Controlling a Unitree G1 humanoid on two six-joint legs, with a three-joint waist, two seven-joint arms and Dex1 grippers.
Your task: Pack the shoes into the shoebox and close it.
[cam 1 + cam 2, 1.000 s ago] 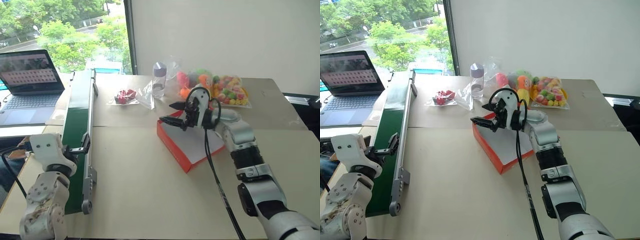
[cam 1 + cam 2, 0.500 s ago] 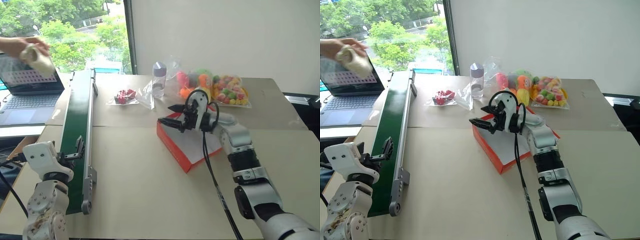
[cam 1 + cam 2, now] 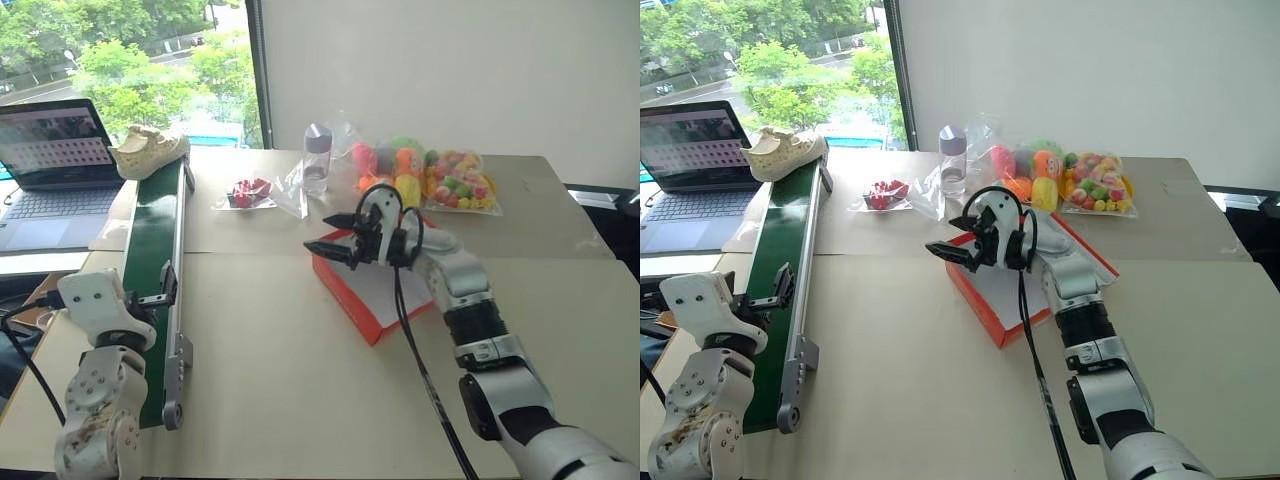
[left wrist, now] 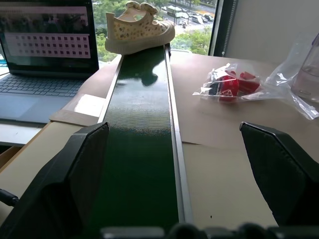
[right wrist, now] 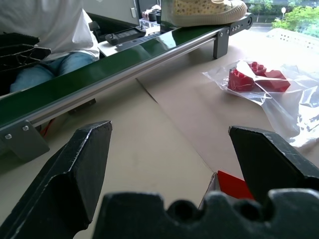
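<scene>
A: What sits nearest?
B: The left end effector (image 3: pixel 163 297), fingers spread and empty, at the near end of the long green board (image 3: pixel 155 240) along the tabletop's (image 3: pixel 270 370) left edge.
A: And mid-tabletop?
B: The right end effector (image 3: pixel 330 233), also spread wide and holding nothing, hangs over the far-left corner of the open shoebox (image 3: pixel 372 290).
A: The shoes?
B: One cream shoe (image 3: pixel 148 152) rests on the board's far end, near the far-left corner beside a laptop (image 3: pixel 55 150).
</scene>
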